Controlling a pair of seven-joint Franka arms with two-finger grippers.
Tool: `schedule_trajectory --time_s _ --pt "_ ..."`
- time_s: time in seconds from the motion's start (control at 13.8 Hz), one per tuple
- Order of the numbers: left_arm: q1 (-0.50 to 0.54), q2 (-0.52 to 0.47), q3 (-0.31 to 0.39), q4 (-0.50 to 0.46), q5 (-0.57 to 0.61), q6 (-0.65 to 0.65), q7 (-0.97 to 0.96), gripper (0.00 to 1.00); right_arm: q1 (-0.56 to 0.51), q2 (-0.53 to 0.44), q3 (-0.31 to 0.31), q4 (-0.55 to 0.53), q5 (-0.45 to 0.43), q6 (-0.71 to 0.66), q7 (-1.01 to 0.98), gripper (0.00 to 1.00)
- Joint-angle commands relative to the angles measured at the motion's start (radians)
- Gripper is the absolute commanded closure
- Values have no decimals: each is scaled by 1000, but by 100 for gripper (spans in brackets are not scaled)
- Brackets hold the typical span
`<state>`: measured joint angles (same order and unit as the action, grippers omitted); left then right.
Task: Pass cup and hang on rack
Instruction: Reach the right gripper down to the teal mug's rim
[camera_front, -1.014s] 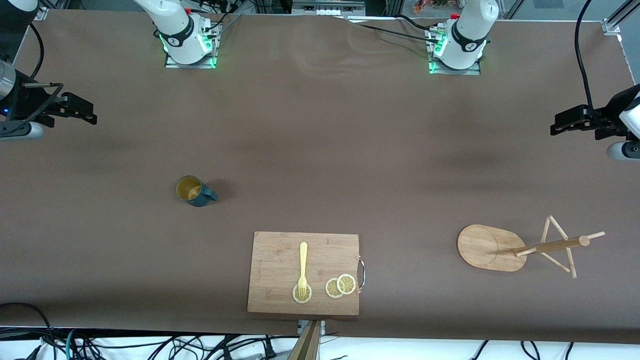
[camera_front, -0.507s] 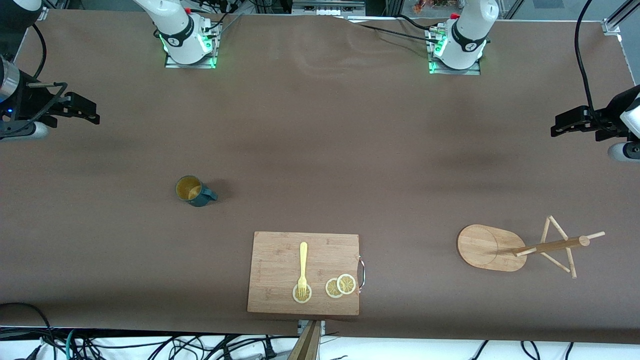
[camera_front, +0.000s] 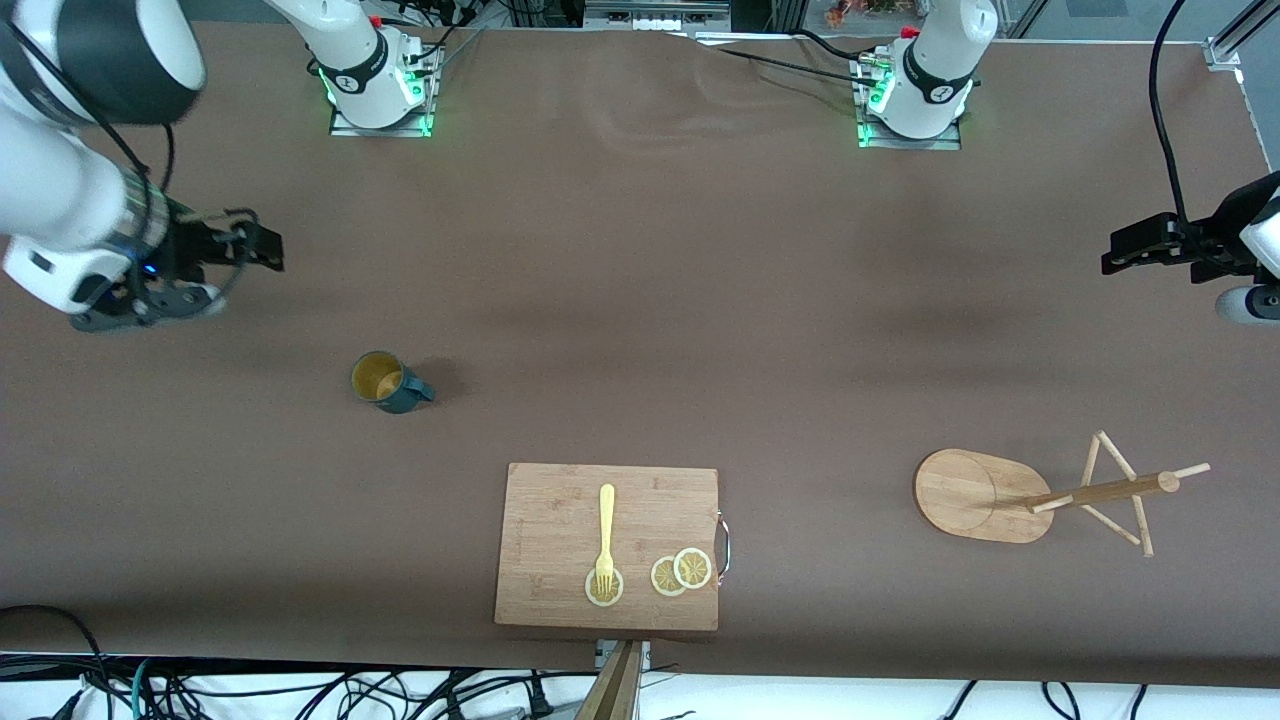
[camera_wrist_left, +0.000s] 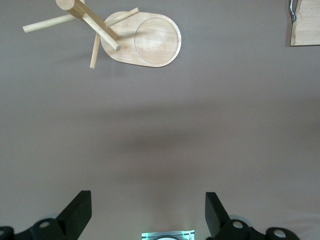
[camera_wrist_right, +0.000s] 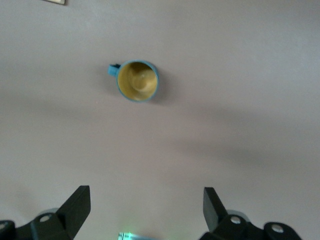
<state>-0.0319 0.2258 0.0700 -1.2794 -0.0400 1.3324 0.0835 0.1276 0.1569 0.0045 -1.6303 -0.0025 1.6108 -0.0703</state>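
The dark teal cup stands upright on the brown table toward the right arm's end, its tan inside showing; it also shows in the right wrist view. The wooden rack stands on its oval base toward the left arm's end, pole and pegs up; it also shows in the left wrist view. My right gripper is open and empty, up in the air over bare table at the right arm's end, apart from the cup. My left gripper is open and empty, waiting over the table's left-arm end.
A rectangular wooden cutting board with a metal handle lies near the front edge, carrying a yellow fork and lemon slices. The two arm bases stand along the table's back edge. Cables hang past the front edge.
My right arm has swung in over the table, its gripper moving toward the middle and closer to the cup. The left arm, cup and rack have not moved.
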Motion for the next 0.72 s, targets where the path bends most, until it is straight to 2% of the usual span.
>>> schedule_trajectory --time_s 0.0,0.29,0.51,0.58,0.65 --pt "3 9 4 23 -17 -2 -2 0 21 30 -3 -23 1 90 76 0" --pt "4 15 5 23 -17 -2 -2 0 29 29 -3 -227 -1 360 230 0" --pt "4 15 5 23 -17 -2 -2 0 35 41 -3 -316 -2 484 394 0" --pt "4 15 5 23 -17 -2 -2 0 38 50 -3 -333 -1 517 402 2" --pt "4 15 5 25 -18 -2 -2 0 37 71 -4 -336 -1 544 403 9"
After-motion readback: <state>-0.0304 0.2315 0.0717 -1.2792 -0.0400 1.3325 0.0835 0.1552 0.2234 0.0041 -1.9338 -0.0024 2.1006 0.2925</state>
